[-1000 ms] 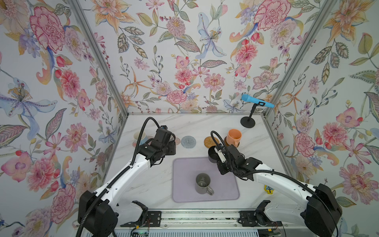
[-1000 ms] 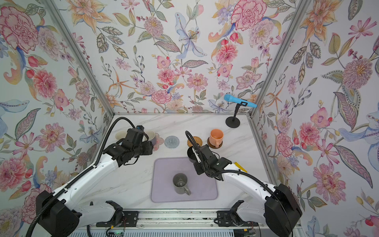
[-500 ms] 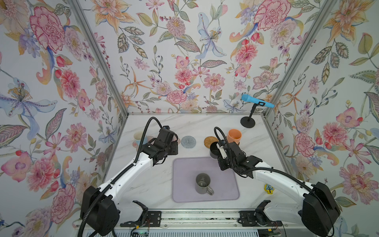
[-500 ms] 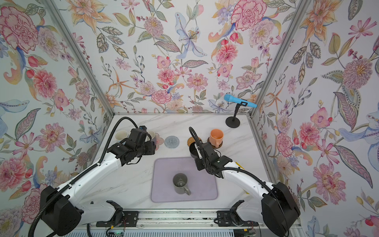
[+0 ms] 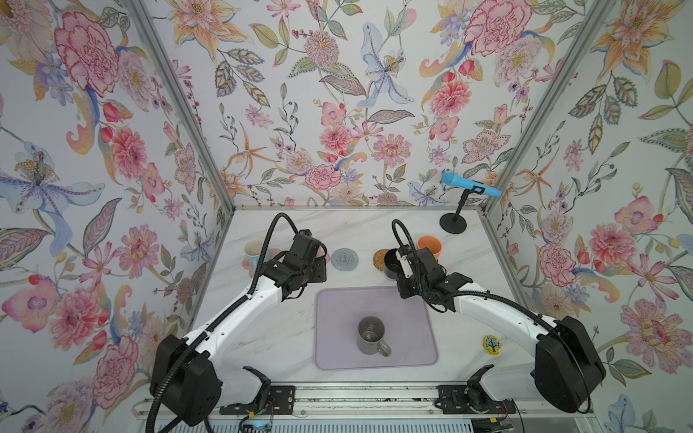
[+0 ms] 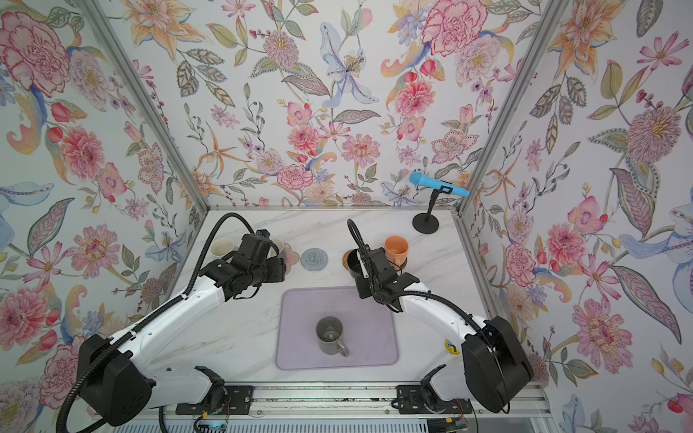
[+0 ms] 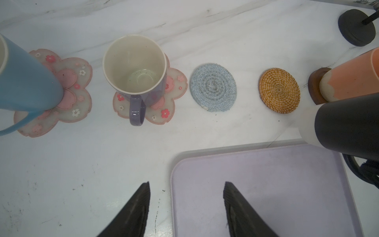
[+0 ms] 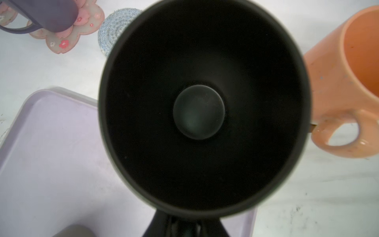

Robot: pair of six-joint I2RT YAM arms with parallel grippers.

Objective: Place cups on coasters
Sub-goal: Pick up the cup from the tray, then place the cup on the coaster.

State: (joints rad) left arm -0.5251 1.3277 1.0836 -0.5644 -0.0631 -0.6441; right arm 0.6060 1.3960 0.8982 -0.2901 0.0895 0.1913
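We clamp the black mug (image 8: 203,110) in our right gripper (image 5: 402,263) just right of the bare woven coaster (image 7: 279,90), likely its target; our left gripper (image 7: 186,188) hangs empty, jaws apart.

- No words, brand names or numbers are showing clearly enough to read in any view.
- A small yellow sticker (image 5: 491,344) is lying on the desk (image 5: 285,337) near its right edge, toward the front; it is showing a blue tree-like picture, and any lettering on it is too small to read.
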